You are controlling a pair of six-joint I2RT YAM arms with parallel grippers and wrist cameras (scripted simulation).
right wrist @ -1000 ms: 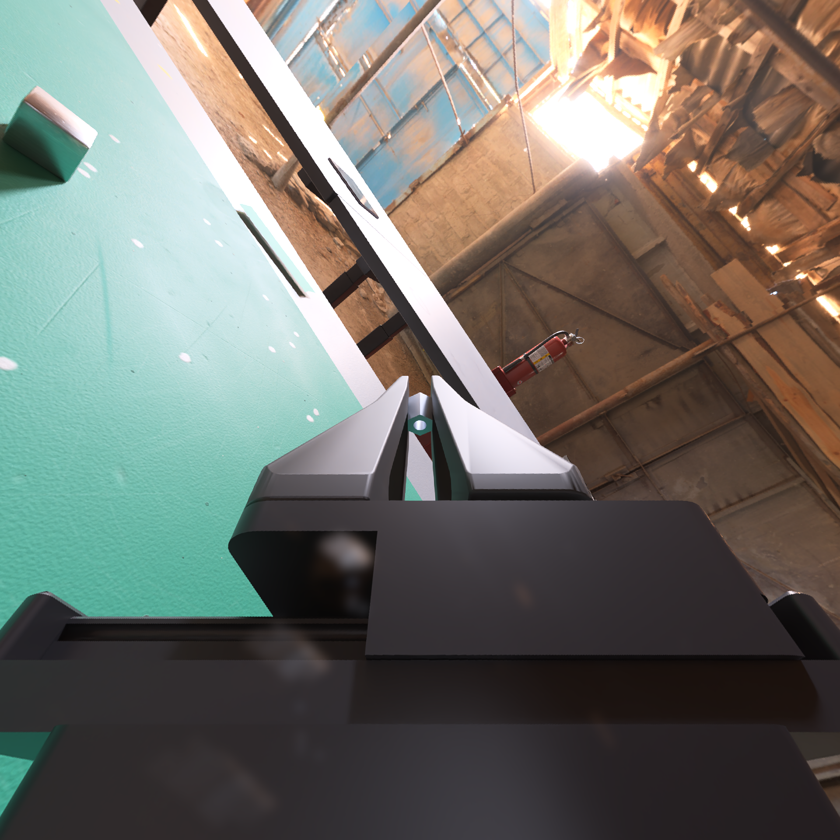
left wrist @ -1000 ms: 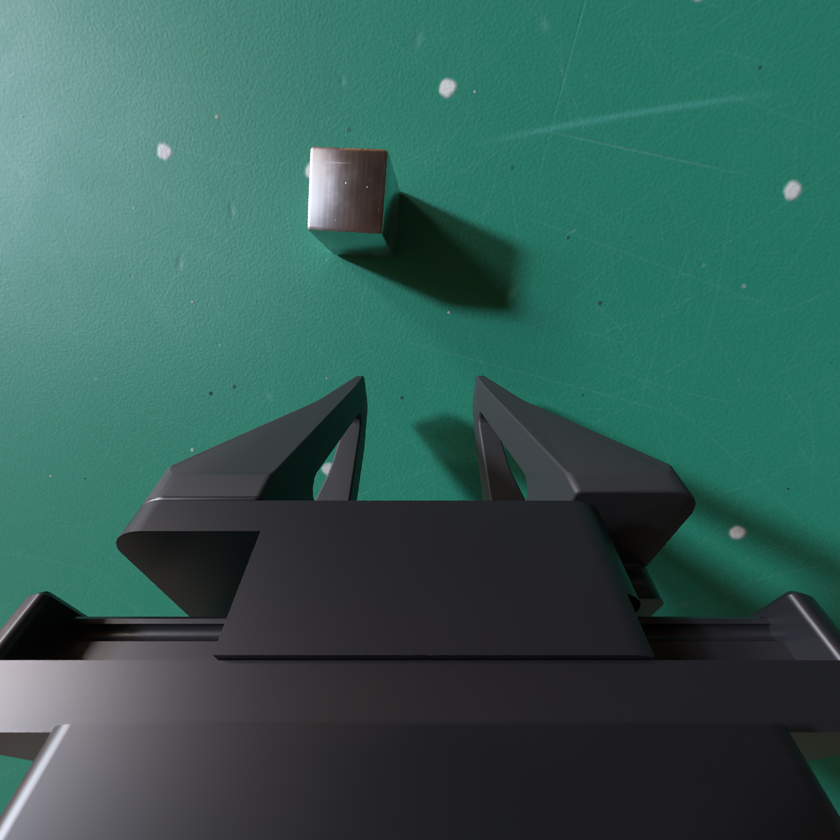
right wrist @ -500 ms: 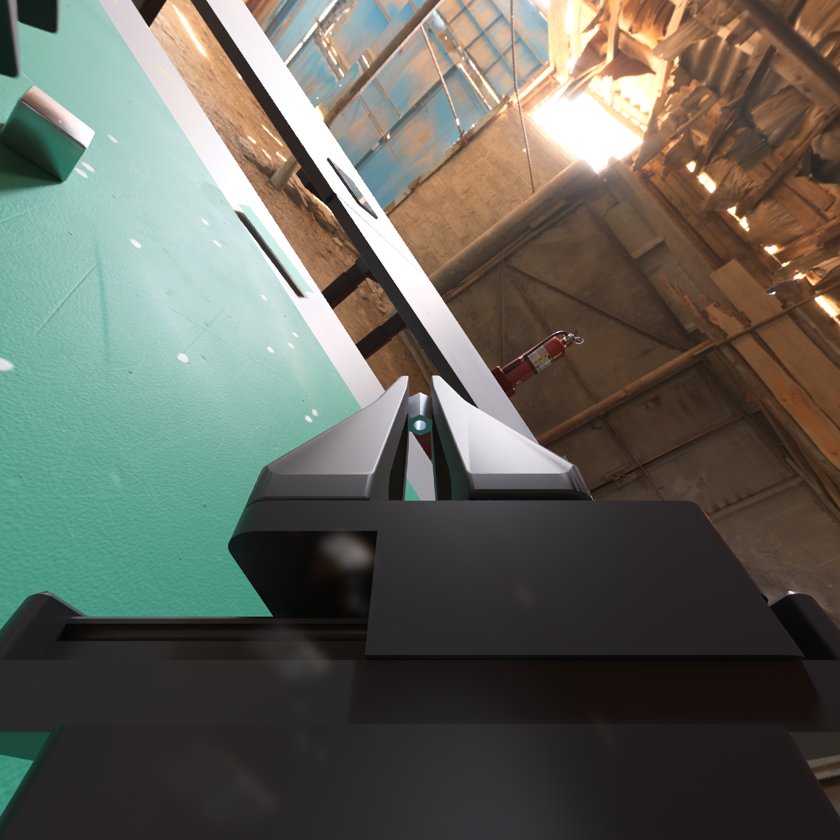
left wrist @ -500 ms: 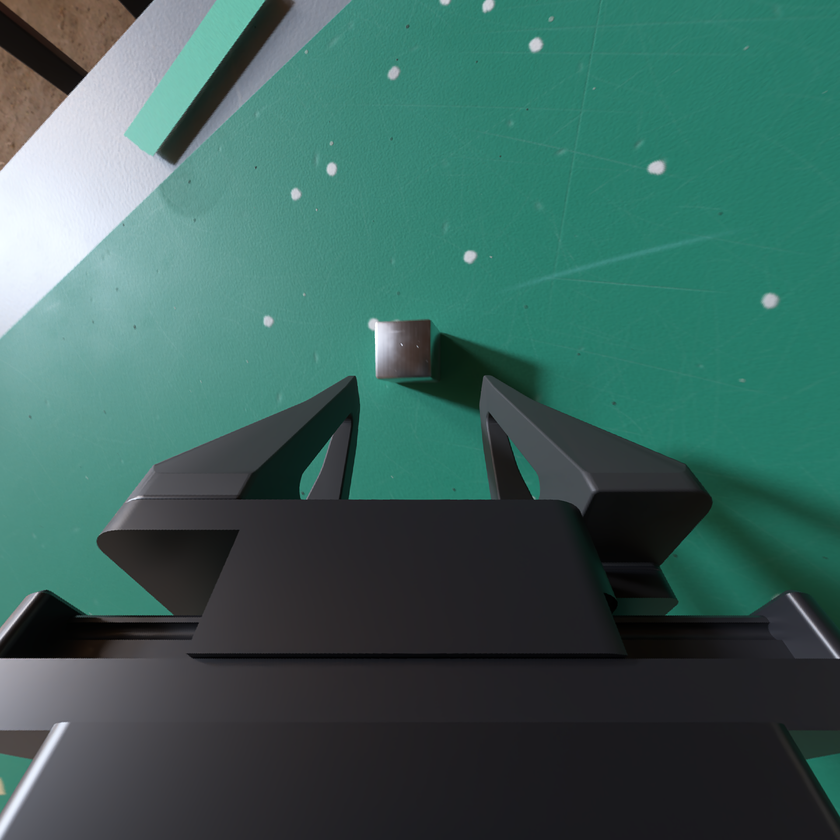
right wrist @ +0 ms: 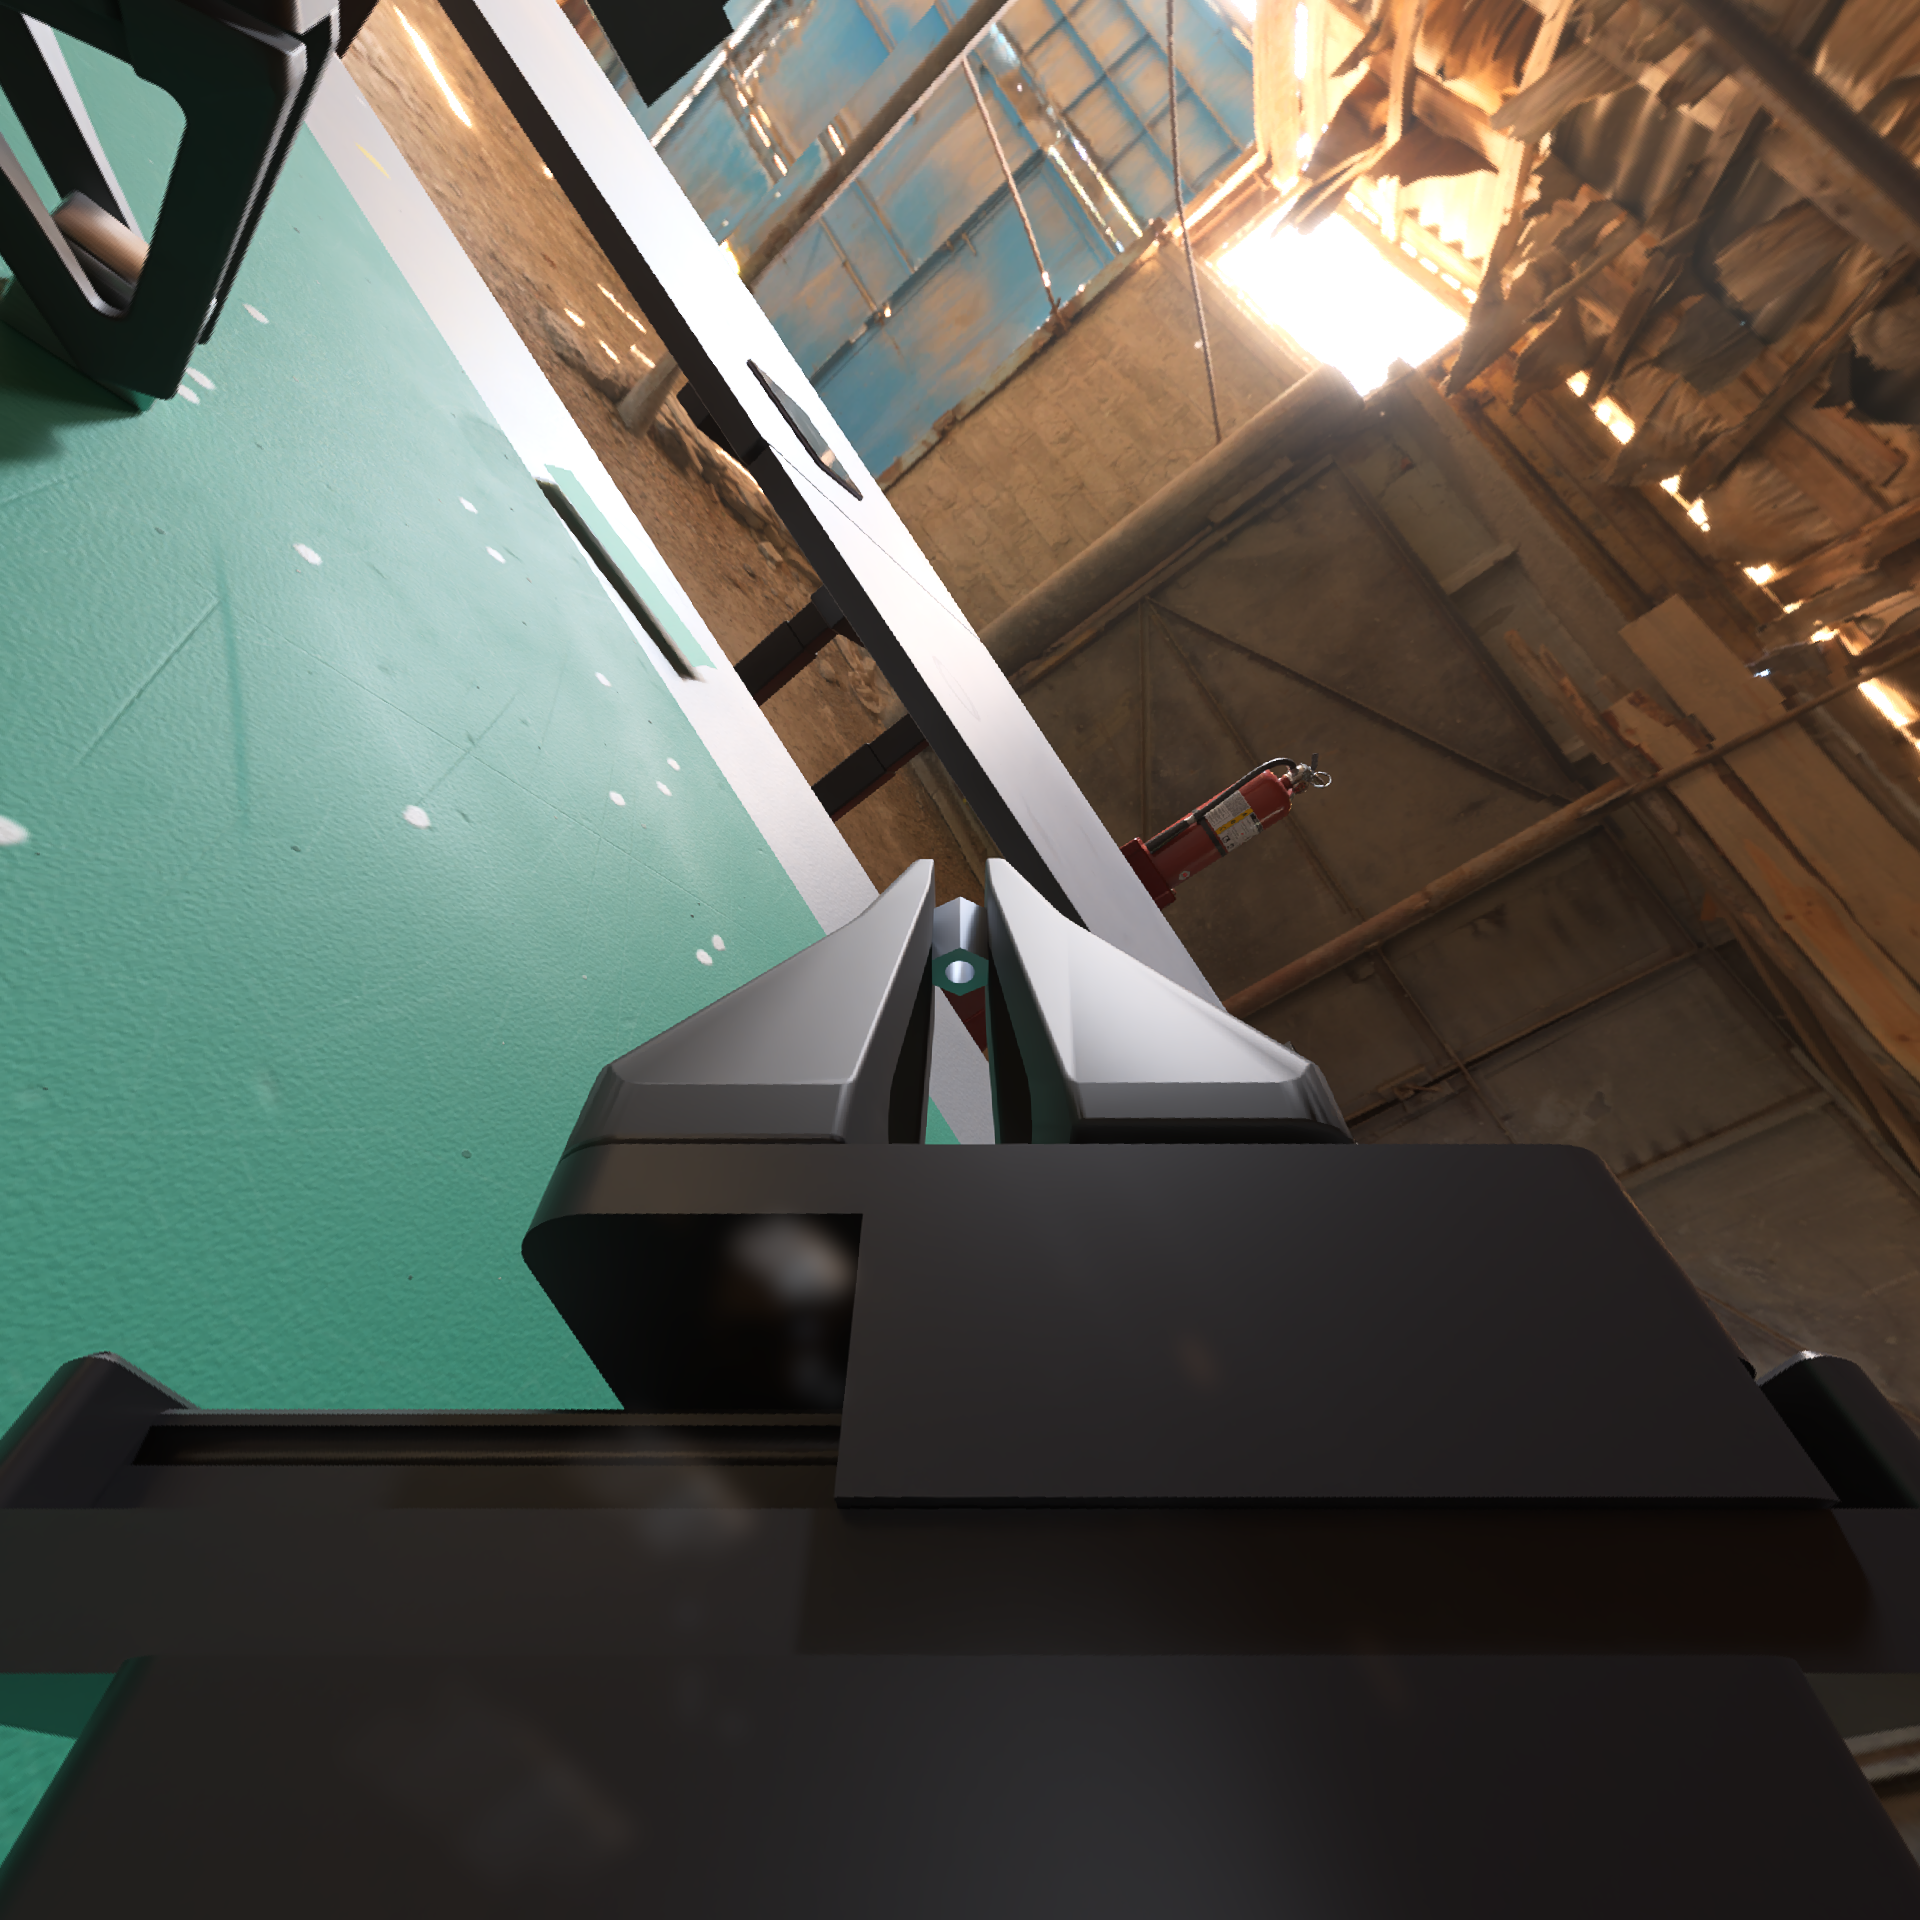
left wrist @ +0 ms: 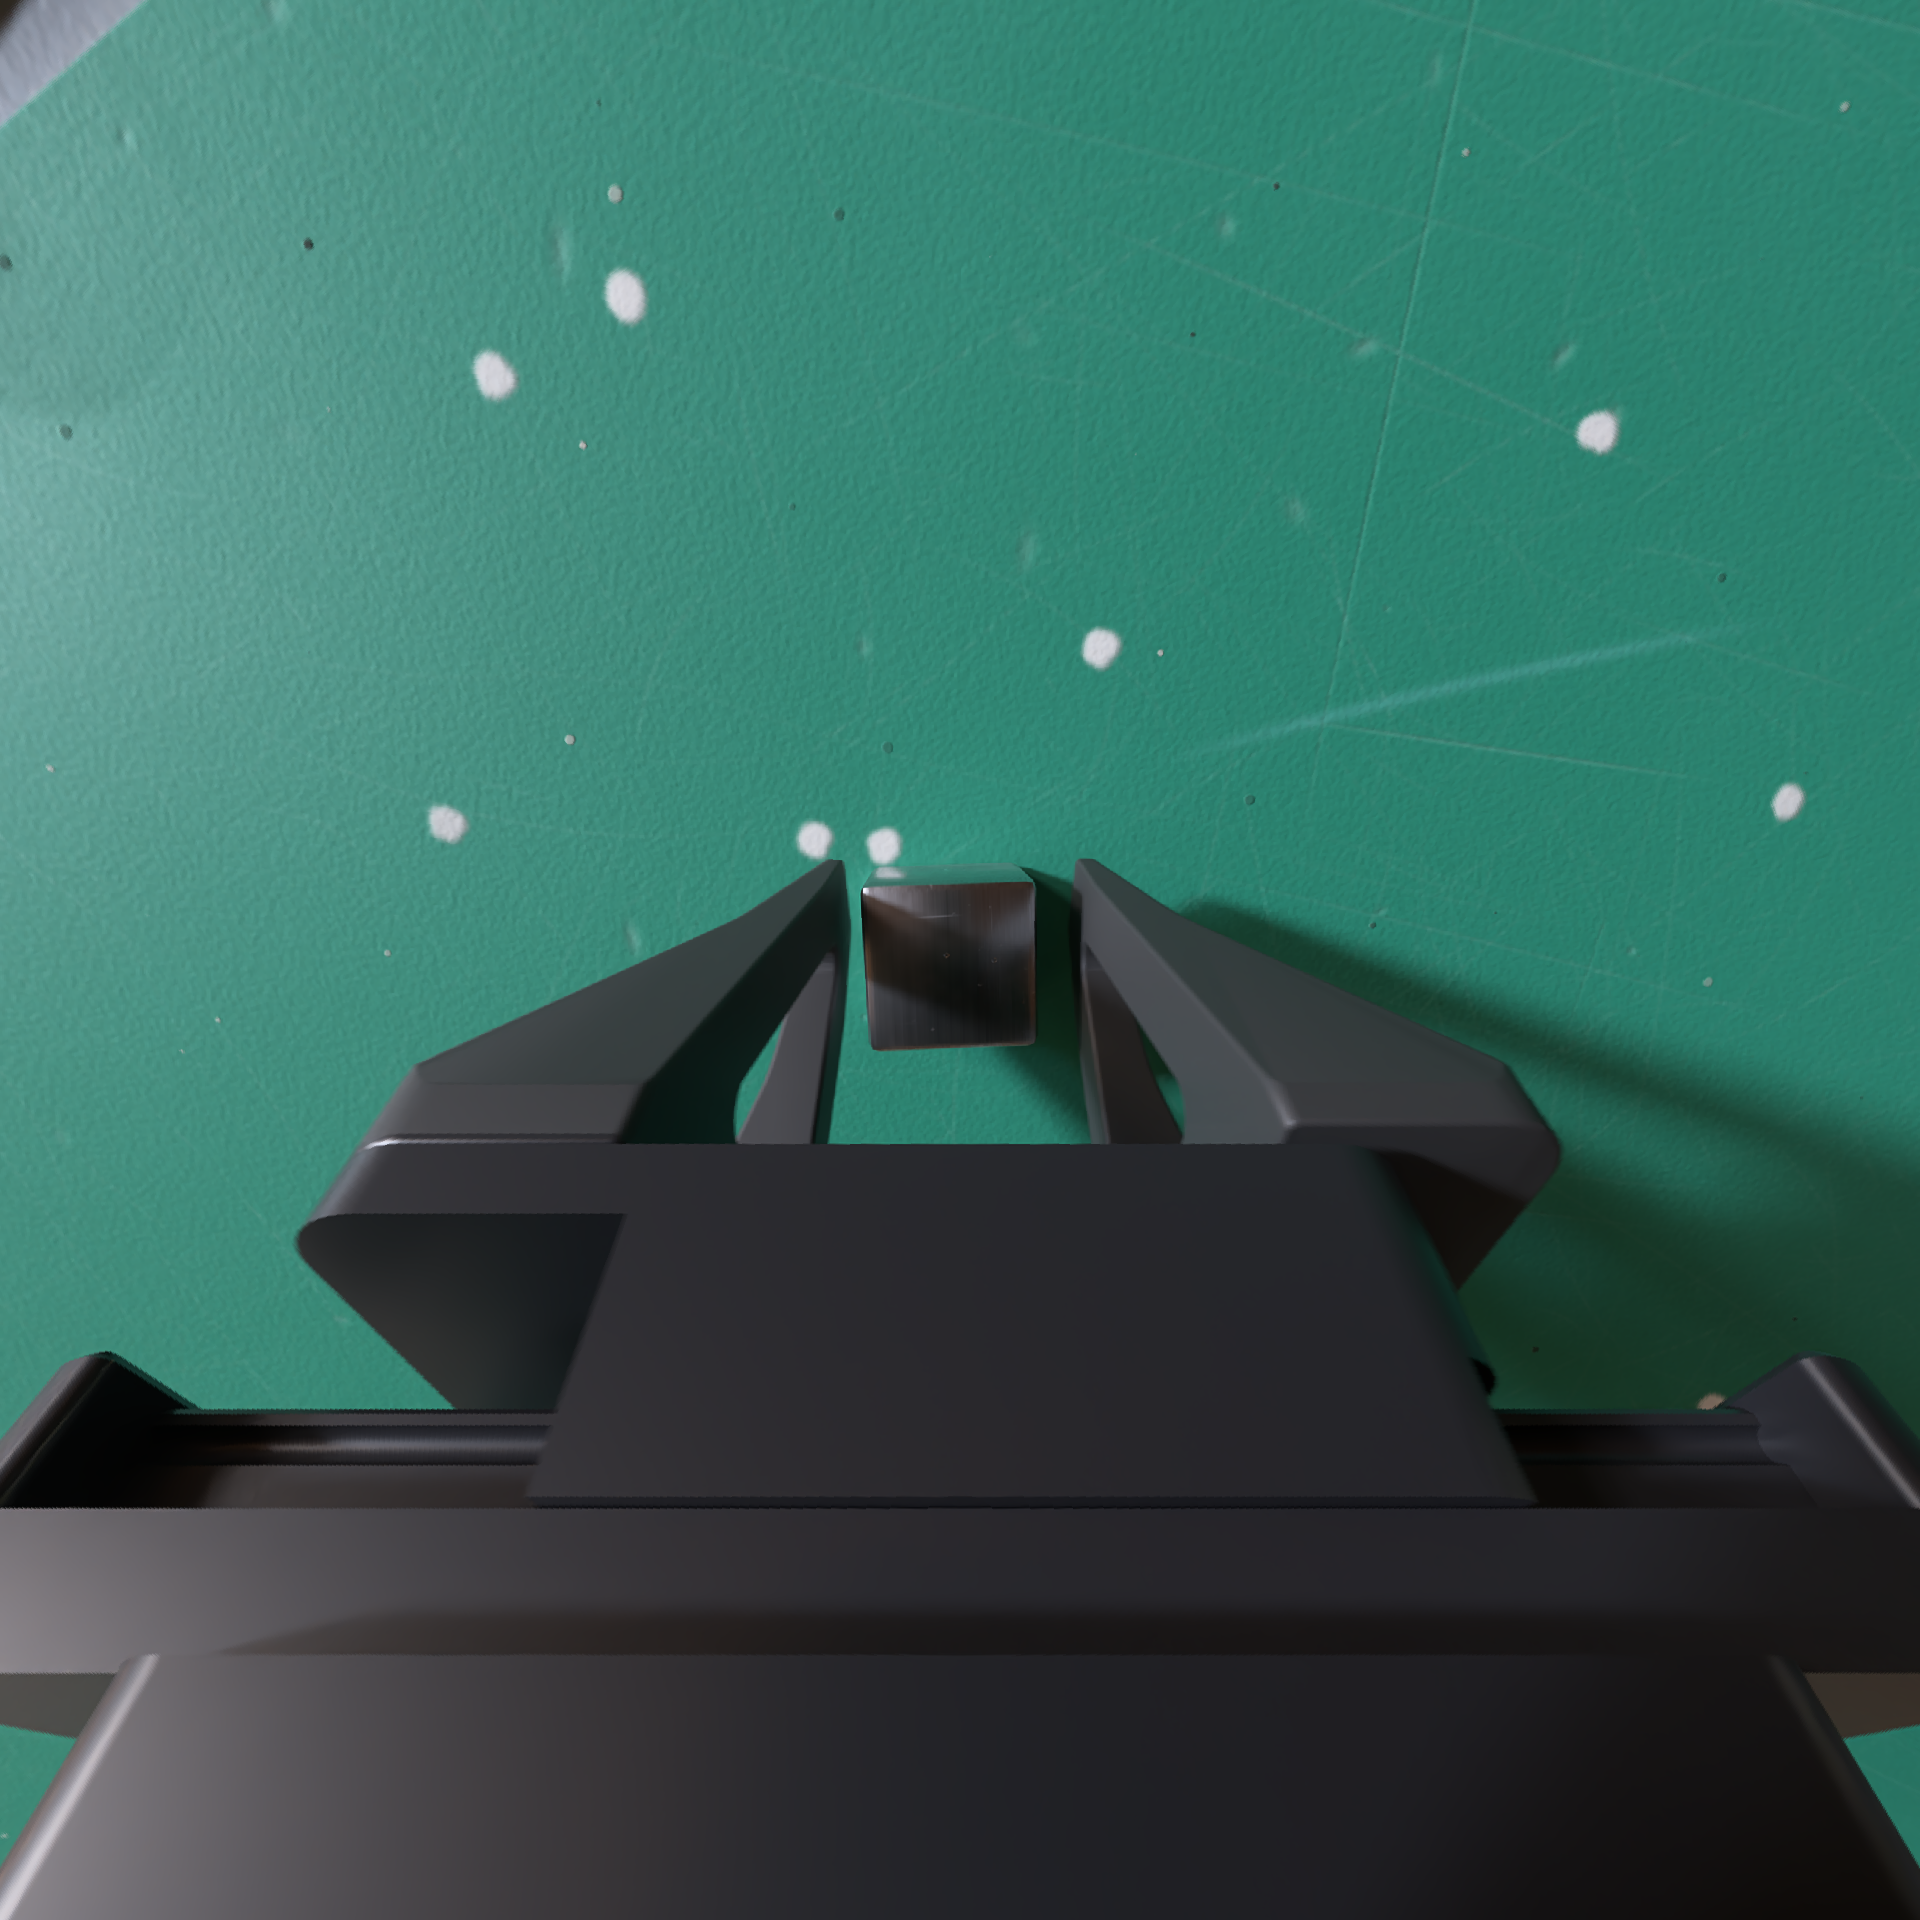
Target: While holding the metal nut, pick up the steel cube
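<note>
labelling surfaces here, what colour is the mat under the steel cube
Green, flecked with white spots and fine scratches; the mat under the steel cube shows best in the left wrist view.

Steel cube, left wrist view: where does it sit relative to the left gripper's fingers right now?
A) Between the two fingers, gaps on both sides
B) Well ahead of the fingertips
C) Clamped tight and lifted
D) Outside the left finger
A: the steel cube rests on the green mat between the open fingers of the left gripper, with a sliver of space showing on each side.
</note>
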